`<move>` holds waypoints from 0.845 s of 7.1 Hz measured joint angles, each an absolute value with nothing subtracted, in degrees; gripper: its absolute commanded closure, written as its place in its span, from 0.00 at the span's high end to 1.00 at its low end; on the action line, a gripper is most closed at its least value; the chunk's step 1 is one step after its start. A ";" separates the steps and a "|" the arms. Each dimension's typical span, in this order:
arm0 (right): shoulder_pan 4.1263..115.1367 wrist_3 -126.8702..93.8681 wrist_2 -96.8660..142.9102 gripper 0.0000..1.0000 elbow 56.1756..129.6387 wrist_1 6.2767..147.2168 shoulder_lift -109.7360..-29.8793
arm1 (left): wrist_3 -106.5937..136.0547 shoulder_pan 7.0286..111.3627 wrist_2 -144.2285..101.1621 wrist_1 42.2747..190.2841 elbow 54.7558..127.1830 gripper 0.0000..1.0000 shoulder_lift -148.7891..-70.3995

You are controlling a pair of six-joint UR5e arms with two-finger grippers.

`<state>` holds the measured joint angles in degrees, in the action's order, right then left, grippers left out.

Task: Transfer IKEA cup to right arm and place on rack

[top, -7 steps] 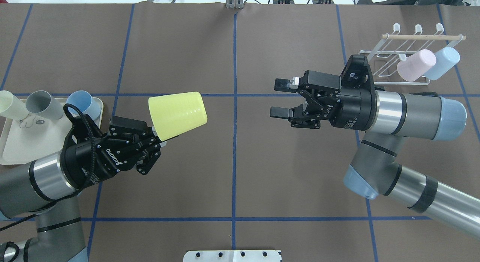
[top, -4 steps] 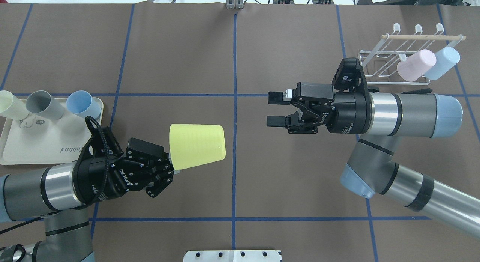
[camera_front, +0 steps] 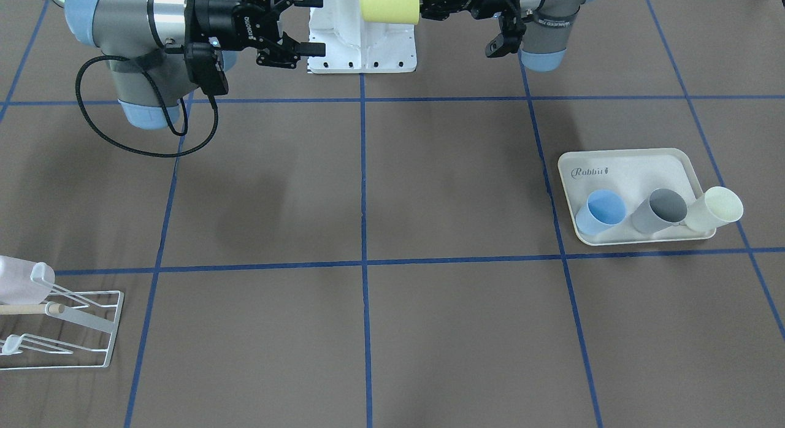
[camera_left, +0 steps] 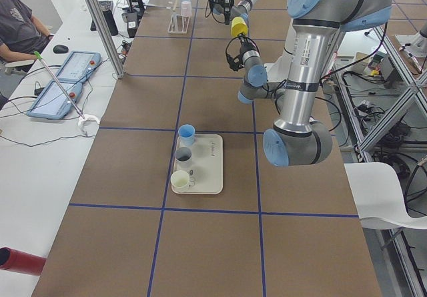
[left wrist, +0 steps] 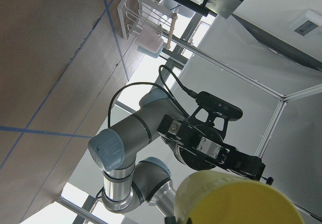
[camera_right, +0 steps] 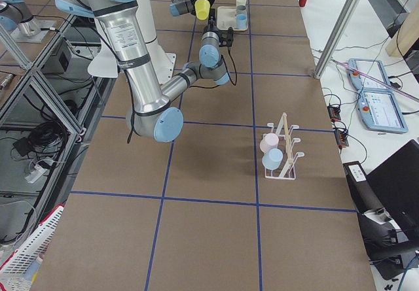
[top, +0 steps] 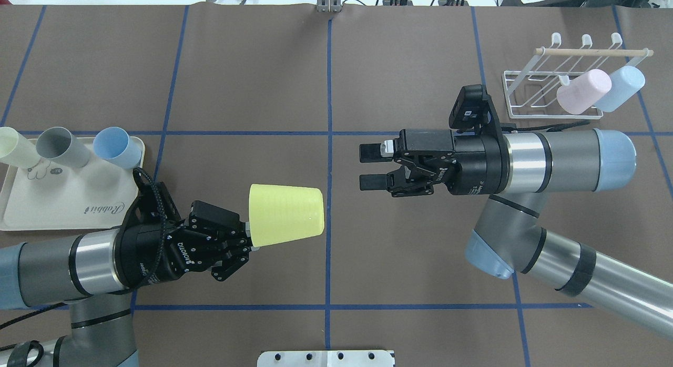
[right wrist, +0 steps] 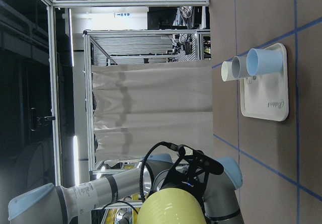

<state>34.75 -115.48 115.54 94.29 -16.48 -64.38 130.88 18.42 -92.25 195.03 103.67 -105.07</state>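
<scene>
Two details are obscured at the nearest item. The left gripper [top: 246, 240] is clamped on the rim of the yellow IKEA cup [top: 286, 215], but its fingertips are lost at the cup's mouth, so which finger sits inside the wall cannot be told. In the front-facing view the top edge crops the cup. The left forearm reaches in low and nearly level. It holds the cup on its side, clear of the table [top: 252, 67], with the closed base pointing toward the centre line. Farther out, the right gripper [top: 370, 167] is level and faces the cup. Its jaws are spread wide and hold nothing, and it stands apart from the cup and offset beyond it. Farther still, the cream tray [top: 63, 204] on the left carries three cups. The white wire rack [top: 528, 91] at far right bears a pink cup [top: 583, 91] and a pale blue cup [top: 620, 88]. The front-facing view crops the rack at its left edge.
</scene>
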 measured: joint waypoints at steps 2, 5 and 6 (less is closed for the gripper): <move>34.58 -115.17 115.57 0.99 94.23 -16.54 -64.14 | 130.87 18.45 -92.16 195.03 102.76 0.00 -106.67; 33.99 -114.16 115.58 0.99 94.22 -16.40 -63.53 | 130.89 18.46 -91.89 195.00 100.49 0.00 -109.41; 33.79 -114.11 115.58 0.99 94.22 -16.39 -63.20 | 130.91 18.46 -91.86 194.97 100.36 0.00 -109.77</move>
